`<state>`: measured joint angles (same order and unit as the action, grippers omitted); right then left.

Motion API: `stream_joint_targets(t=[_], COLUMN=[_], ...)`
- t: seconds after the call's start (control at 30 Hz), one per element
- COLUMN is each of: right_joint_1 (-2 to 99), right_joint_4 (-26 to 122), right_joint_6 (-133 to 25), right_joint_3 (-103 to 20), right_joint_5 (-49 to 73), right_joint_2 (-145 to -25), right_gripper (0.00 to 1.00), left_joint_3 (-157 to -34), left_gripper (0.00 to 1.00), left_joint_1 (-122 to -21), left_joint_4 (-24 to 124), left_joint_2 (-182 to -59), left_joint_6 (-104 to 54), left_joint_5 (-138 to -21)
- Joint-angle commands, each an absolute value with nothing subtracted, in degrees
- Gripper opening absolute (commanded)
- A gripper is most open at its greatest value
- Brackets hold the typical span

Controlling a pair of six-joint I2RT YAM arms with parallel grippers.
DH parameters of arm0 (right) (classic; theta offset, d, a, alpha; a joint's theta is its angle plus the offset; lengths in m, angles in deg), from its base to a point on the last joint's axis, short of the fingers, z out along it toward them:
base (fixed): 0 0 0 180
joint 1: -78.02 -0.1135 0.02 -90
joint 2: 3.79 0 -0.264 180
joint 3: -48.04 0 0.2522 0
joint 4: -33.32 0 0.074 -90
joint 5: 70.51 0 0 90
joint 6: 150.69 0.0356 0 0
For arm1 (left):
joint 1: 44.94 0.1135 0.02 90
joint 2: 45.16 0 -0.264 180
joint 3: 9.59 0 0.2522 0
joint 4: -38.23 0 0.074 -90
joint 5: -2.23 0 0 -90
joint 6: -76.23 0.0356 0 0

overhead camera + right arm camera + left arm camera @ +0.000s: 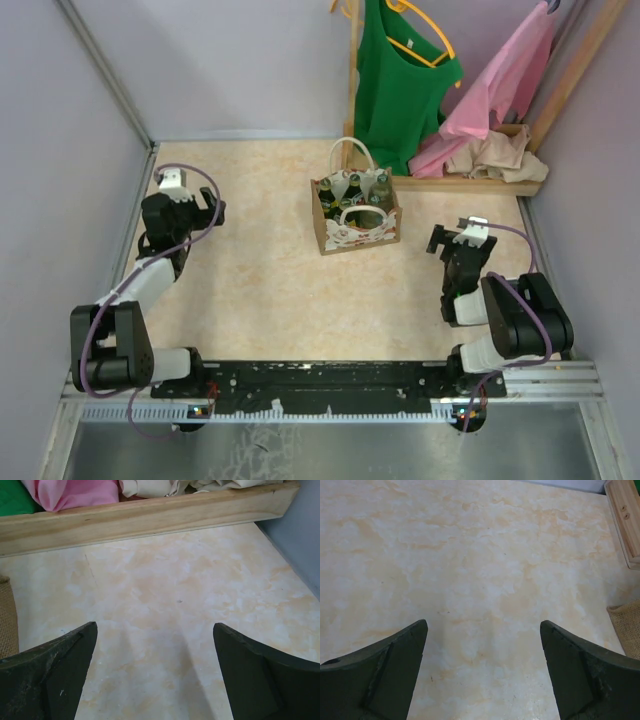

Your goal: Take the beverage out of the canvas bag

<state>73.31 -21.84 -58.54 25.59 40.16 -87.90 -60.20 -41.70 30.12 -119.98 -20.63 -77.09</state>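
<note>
Between left tool (482, 625) and right tool (155, 625), the canvas bag (356, 228), bottles (354, 190) inside, is being supported by the desk (260, 270); both tools are being held wide open, empty.

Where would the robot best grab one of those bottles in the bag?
By its neck, coming straight down from above. The bottles stand upright in the canvas bag, whose walls hide their bodies; only the tops poke out. Mind the white handle arching overhead.

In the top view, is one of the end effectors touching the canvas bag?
No, the left end effector and the right end effector both stand apart from the canvas bag.
</note>
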Motion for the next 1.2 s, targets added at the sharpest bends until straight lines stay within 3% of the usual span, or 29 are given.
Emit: stream_joint_targets(t=[0.0, 0.37, 0.5, 0.63, 0.87, 1.17], right_joint_1=[73.4, 73.4, 73.4, 73.4, 73.4, 73.4], right_joint_4=[-24.5, -24.5, -24.5, -24.5, -24.5, -24.5], right_joint_6=[-58.5, -58.4, -58.4, -58.4, -58.4, -58.4], right_joint_3=[24.5, 24.5, 24.4, 24.5, 24.4, 24.5], right_joint_5=[40.4, 40.4, 40.4, 40.4, 40.3, 40.3], right_joint_2=[-86.9, -86.9, -86.9, -86.9, -86.9, -86.9], right_gripper=[0.99, 0.99, 0.99, 0.99, 0.99, 0.99], left_joint_3=[-62.8, -61.6, -64.3, -72.1, -91.1, -106.0], left_gripper=[1.00, 1.00, 1.00, 1.00, 1.00, 1.00], left_joint_1=[-41.9, -42.0, -42.3, -46.9, -61.1, -68.4], left_joint_4=[29.6, 28.1, 29.0, 33.7, 47.4, 55.9], left_joint_2=[-119.5, -117.4, -116.2, -117.9, -127.3, -139.2], left_joint_6=[-20.8, -26.5, -25.6, -24.1, -19.0, -18.7], left_joint_5=[-78.0, -75.4, -66.6, -63.2, -68.5, -61.5])
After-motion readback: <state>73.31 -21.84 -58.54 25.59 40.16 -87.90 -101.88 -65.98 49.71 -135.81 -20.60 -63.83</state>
